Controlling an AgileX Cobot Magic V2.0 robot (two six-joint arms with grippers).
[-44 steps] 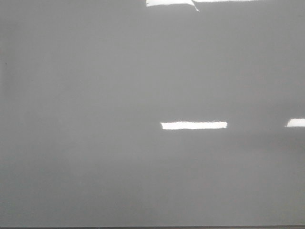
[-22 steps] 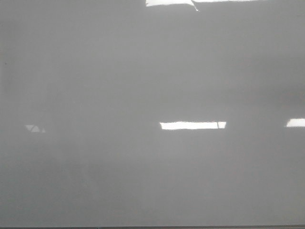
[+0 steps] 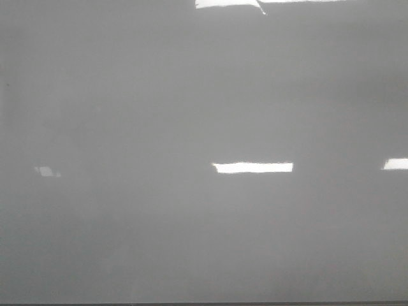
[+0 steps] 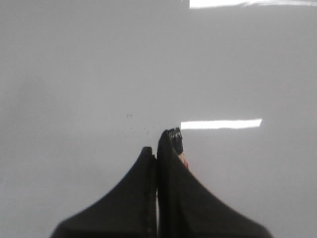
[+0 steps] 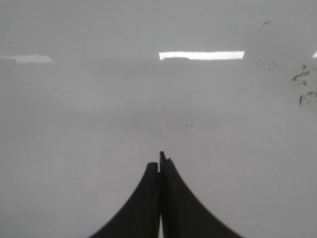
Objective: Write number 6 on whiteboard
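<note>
The whiteboard fills the front view, with no digit on it yet. The left tool is pressed together on a dark marker, its tip near the board. The right tool is pressed together, apparently empty. Old ink smudges show nearby. Judgement: light, even tip contact should give one continuous curve closing into a loop.

We see a whiteboard that looks smooth and glossy, mirroring bright lights; both the left claw and right claw look matt black, plastic-like.
</note>
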